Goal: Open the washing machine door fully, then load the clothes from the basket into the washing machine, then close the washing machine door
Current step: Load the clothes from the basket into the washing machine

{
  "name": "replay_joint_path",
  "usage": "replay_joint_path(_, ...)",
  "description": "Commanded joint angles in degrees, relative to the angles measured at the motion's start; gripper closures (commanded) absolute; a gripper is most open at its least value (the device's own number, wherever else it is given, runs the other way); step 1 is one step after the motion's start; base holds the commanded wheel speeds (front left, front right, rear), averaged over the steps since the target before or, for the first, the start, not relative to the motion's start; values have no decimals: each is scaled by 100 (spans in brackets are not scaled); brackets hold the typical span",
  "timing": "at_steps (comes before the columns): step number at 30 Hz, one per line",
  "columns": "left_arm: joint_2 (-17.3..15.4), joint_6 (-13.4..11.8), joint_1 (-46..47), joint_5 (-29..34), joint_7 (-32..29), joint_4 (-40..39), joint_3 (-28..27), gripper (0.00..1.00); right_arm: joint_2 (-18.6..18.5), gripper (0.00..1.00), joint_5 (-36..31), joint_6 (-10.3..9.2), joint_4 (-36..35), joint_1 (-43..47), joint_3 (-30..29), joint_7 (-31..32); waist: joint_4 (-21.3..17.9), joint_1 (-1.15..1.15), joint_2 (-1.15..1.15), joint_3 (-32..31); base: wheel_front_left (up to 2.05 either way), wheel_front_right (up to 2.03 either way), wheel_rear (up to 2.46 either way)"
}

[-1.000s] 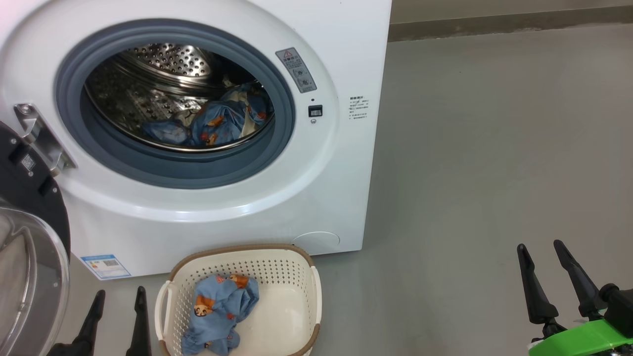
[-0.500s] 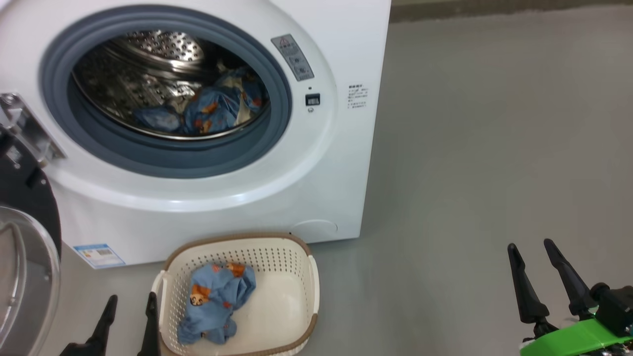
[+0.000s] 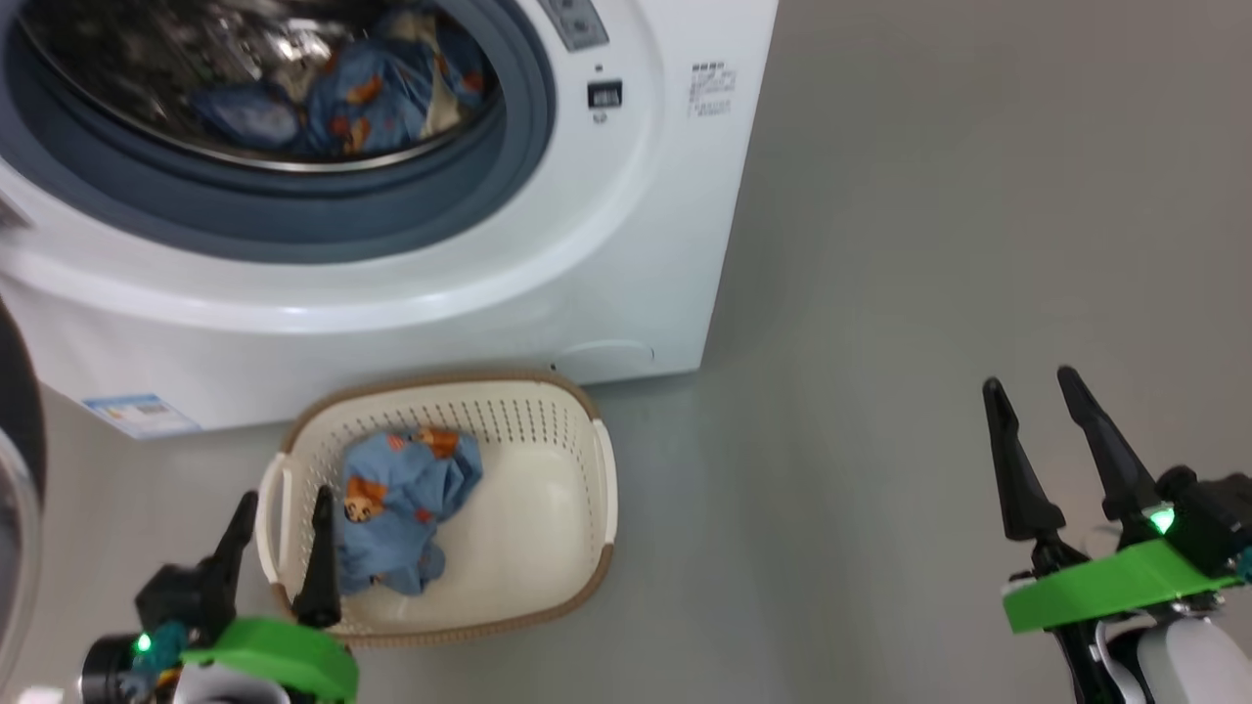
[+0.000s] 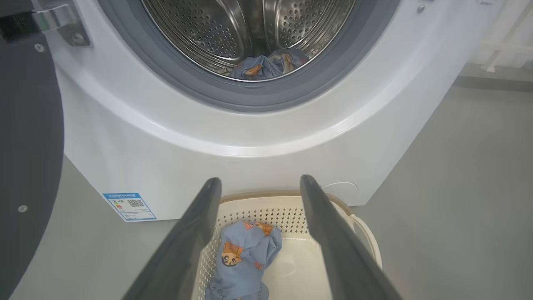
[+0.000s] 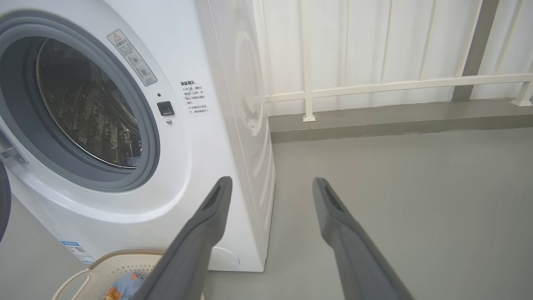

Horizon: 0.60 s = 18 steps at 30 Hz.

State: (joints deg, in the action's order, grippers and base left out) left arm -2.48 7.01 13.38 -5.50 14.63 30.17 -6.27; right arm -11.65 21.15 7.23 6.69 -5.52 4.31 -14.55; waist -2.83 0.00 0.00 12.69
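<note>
Two heaps of the clothes on show: one light-blue bundle with orange cartoon figures lies in the basket, the other sits low in the perforated steel drum of the washing machine. That basket stands on the grey floor just in front of the machine, below its round opening and grey-blue gasket. The washing machine door is swung wide on the machine's hinge side, black rim hanging off a metal hinge, crowding the space beside the left gripper. That gripper hovers at the basket's hinge-side end, jaws spread wide and holding nothing, one finger over the basket and the other outside its handle, the bundle showing between them in the left wrist view. On the machine's latch side, well clear of it above bare floor, the right gripper hangs with jaws wide apart, empty too. Past the machine's side panel runs a white railing. Now the writing: a blue label with a QR code at the machine's lower hinge-side corner, a grey warning sticker with a red triangle by the opening, and a printed notice in Chinese characters beside a black latch socket, all too fine to read.
</note>
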Motion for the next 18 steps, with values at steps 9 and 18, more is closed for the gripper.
replay_joint_path(9, -329, 1, 1272, 112, 37, 1235, 47, 0, -7, 0, 52, 25, -215, -689, 313, -45, -197, 0, 0, 1208, 0, 0, 0)
replay_joint_path(18, -602, -115, 2458, 271, 37, 2584, 196, 0, 65, 0, 85, 25, -245, -1155, 488, -45, -377, 0, 0, 1965, 0, 0, 0)
